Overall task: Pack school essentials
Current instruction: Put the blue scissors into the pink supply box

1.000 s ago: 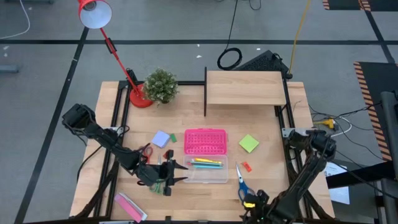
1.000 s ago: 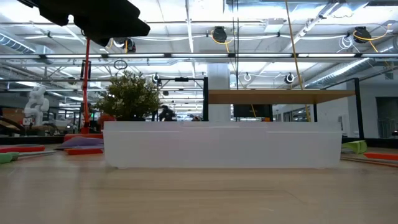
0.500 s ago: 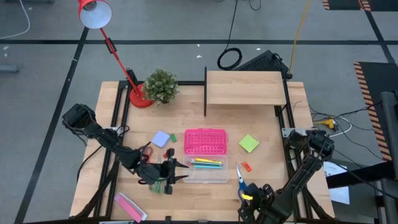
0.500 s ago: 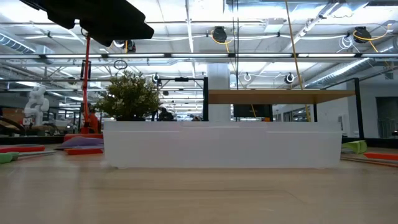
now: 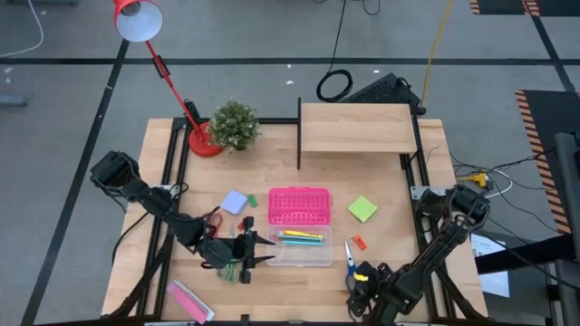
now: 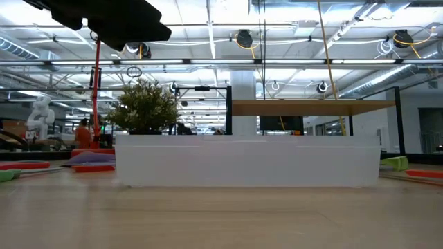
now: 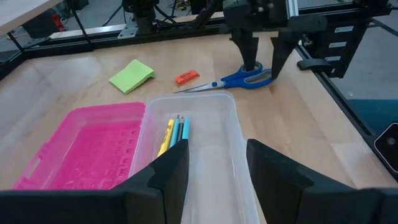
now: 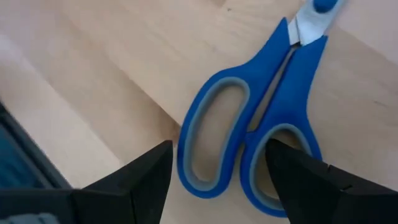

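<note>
Blue-handled scissors (image 8: 252, 134) now lie between the right gripper's (image 8: 217, 186) spread fingers (ungripped), which has advanced.

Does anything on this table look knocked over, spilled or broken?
Nothing stands out. The clear box sits level, its pink lid flat beside it, pencils inside; the blue scissors lie flat between the right gripper's open fingers.

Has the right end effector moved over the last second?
Yes. In the high view the right end effector has crept away from the table's front edge, up over the blue-handled scissors, toward the orange eraser.
</note>
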You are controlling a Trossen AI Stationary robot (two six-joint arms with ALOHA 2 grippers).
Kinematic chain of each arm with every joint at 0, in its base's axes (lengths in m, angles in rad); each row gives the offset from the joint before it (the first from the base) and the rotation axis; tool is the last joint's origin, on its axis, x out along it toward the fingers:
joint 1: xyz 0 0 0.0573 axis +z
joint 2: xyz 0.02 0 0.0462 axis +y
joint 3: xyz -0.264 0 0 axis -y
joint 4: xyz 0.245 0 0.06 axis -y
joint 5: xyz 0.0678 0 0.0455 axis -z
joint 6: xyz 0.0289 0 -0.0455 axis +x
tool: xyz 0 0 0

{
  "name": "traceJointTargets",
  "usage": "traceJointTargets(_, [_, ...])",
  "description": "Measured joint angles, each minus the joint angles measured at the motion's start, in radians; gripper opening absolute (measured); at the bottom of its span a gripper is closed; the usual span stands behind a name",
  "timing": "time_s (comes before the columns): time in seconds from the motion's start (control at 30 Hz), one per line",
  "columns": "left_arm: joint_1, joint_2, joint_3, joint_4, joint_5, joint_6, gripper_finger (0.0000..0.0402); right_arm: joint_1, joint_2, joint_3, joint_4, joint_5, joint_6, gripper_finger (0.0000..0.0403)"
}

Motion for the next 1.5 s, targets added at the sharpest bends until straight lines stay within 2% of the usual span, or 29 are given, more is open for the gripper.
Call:
traceJointTargets(0.37, [0.000, 0.000, 0.000, 0.021, 0.001, 0.014, 0.0163, -0.002, -0.009, -0.050, 0.025, 0.021, 0.001, 0.0251])
traceJointTargets(0.5, [0.000, 0.000, 0.000, 0.021, 0.002, 0.014, 0.0163, -0.015, -0.055, -0.051, 0.017, -0.035, -0.030, 0.0251])
traceJointTargets(0.7, [0.000, 0.000, 0.000, 0.025, 0.003, 0.020, 0.0163, -0.014, -0.135, -0.057, -0.040, 0.041, 0.038, 0.0249])
traceJointTargets(0.93, [0.000, 0.000, 0.000, 0.024, 0.010, 0.020, 0.0163, -0.021, -0.128, -0.056, -0.139, -0.016, 0.066, 0.0210])
traceJointTargets(1.3, [0.000, 0.000, 0.000, 0.020, 0.010, 0.024, 0.0163, -0.028, -0.119, -0.106, -0.106, -0.113, -0.007, 0.0172])
traceJointTargets(1.5, [0.000, 0.000, 0.000, 0.020, 0.010, 0.024, 0.0163, -0.028, -0.119, -0.139, -0.104, -0.126, 0.048, 0.0138])
